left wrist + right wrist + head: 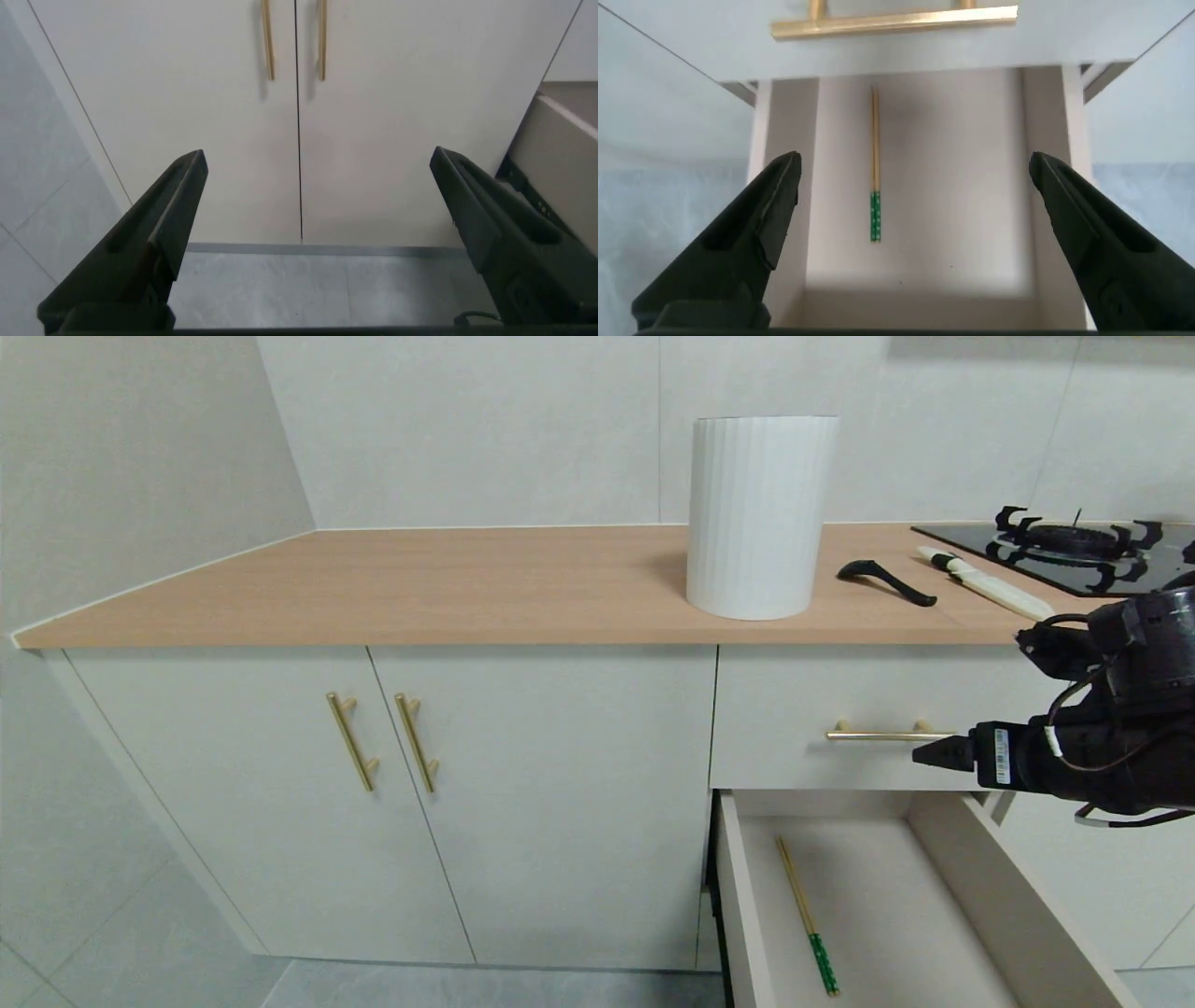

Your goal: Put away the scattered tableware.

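Observation:
A pair of wooden chopsticks (803,915) with green ends lies in the open lower drawer (742,896); the right wrist view shows the chopsticks (875,159) on the drawer floor (971,187). My right gripper (938,753) hangs above that drawer in front of the shut upper drawer, open (910,233) with nothing between its fingers. On the wooden countertop lie a black utensil (887,581) and a white-handled knife (990,586), to the right of a tall white ribbed container (758,513). My left gripper (318,243) is open and empty, low, facing the cabinet doors.
A black gas hob (1064,546) sits at the counter's far right. The upper drawer has a brass bar handle (882,735) (895,22). Two cabinet doors with brass handles (352,740) (267,37) stand shut to the left. The counter left of the container is bare.

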`<state>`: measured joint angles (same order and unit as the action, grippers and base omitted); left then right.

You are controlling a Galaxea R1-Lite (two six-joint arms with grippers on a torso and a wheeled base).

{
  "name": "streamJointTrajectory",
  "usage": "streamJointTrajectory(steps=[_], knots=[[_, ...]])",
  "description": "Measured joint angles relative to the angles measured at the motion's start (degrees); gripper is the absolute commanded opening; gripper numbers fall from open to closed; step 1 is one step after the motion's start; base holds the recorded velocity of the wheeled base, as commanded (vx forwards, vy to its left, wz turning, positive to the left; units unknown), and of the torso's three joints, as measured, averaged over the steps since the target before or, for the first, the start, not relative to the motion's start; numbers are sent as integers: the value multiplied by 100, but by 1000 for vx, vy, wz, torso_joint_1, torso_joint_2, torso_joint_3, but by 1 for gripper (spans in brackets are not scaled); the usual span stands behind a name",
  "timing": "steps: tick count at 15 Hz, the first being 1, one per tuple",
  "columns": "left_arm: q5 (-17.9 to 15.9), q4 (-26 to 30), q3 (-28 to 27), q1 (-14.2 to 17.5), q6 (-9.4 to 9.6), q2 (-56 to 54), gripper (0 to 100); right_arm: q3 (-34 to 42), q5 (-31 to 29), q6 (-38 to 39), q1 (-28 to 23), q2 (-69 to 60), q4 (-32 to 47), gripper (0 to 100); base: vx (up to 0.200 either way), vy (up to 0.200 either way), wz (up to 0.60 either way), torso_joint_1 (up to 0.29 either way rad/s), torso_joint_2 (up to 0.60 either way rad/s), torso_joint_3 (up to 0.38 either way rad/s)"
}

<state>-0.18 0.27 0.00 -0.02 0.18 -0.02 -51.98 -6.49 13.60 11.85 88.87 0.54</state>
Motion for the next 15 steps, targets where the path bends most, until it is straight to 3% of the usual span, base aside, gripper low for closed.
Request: streamJointTrajectory(steps=[15], knots=[[0, -2, 0, 2, 0, 0, 100, 110, -9, -123, 0, -34, -16, 100, 0, 0, 0, 173, -491, -295]])
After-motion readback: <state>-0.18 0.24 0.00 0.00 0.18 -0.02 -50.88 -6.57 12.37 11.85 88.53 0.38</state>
